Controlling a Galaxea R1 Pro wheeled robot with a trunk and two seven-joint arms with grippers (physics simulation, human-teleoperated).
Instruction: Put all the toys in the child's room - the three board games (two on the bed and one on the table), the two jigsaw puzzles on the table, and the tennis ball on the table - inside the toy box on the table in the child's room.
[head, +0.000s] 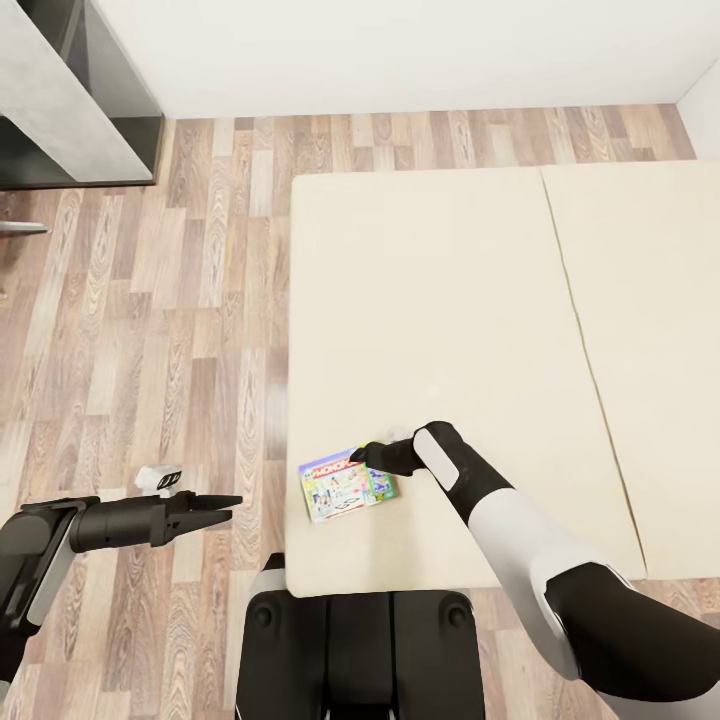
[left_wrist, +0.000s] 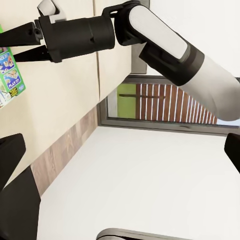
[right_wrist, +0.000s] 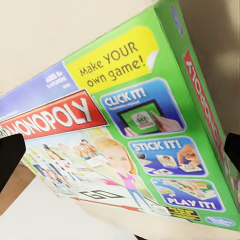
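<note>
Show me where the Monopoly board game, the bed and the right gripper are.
Monopoly board game (head: 346, 487), head view, middle of its printed lid.
Bed (head: 430, 300), head view, bare beige mattress.
Right gripper (head: 358, 456), head view, fingertips at the box's edge.

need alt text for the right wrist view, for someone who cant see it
A green-edged Monopoly board game box seen close up and tilted, lying on the beige bed, with panels reading "Make YOUR own game!", "CLICK IT!", "STICK IT!" and "PLAY IT!". The dark tips of the right gripper's fingers show at both side edges, spread apart on either side of the box.

wood plank floor (head: 150, 350) | white wall (head: 400, 50) | grey cabinet (head: 60, 110)
</note>
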